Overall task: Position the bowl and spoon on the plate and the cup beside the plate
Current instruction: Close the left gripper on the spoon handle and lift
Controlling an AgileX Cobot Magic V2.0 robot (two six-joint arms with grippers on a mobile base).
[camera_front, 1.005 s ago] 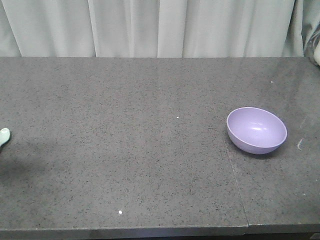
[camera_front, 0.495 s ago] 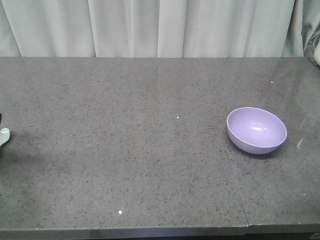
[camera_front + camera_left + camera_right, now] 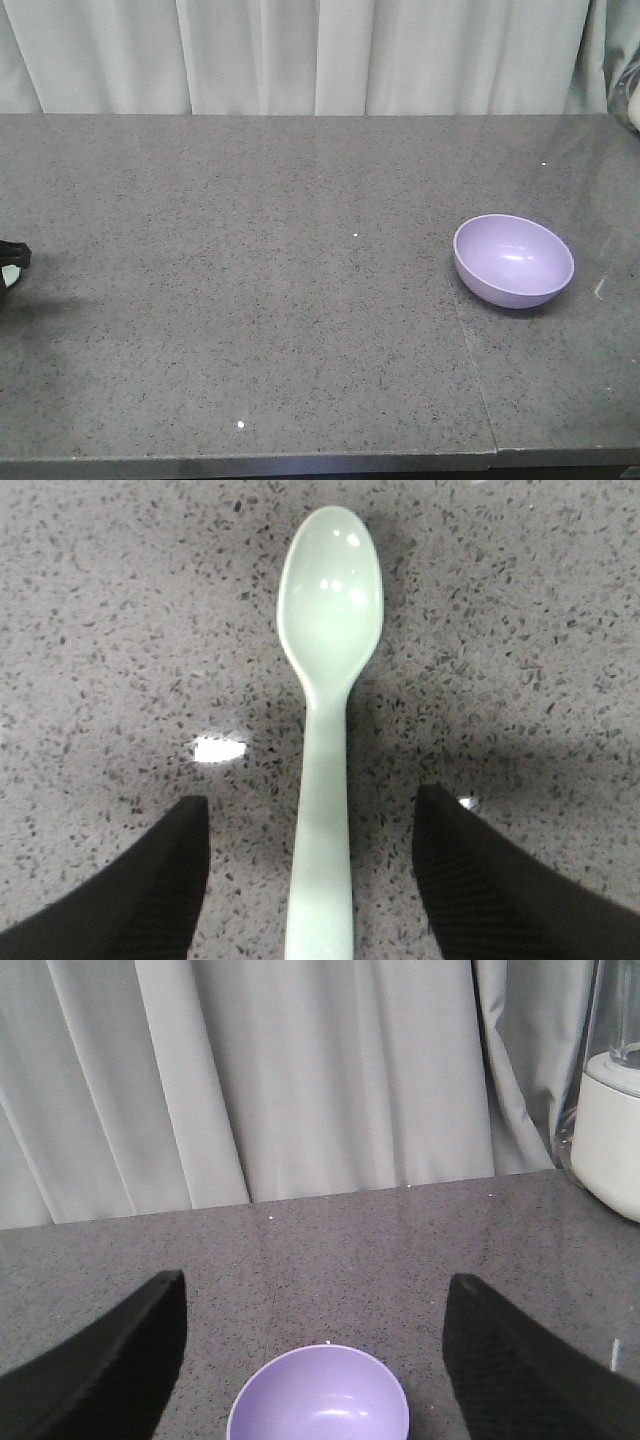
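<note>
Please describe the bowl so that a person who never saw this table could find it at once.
Look at the dark speckled table before the pale curtain. On its right half stands the bowl, upright. It is the only purple thing, round and empty; the spoon far left is pale green.

Left hand [image 3: 310,802] and right hand [image 3: 315,1282] both have matte black, tapered fingers [image 3: 130,900] with fine cross-hatched texture.

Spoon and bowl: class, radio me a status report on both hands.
Left hand open, straddling spoon handle, spoon flat on counter. Right hand open, lined up on bowl. Nothing blocking either.
</note>
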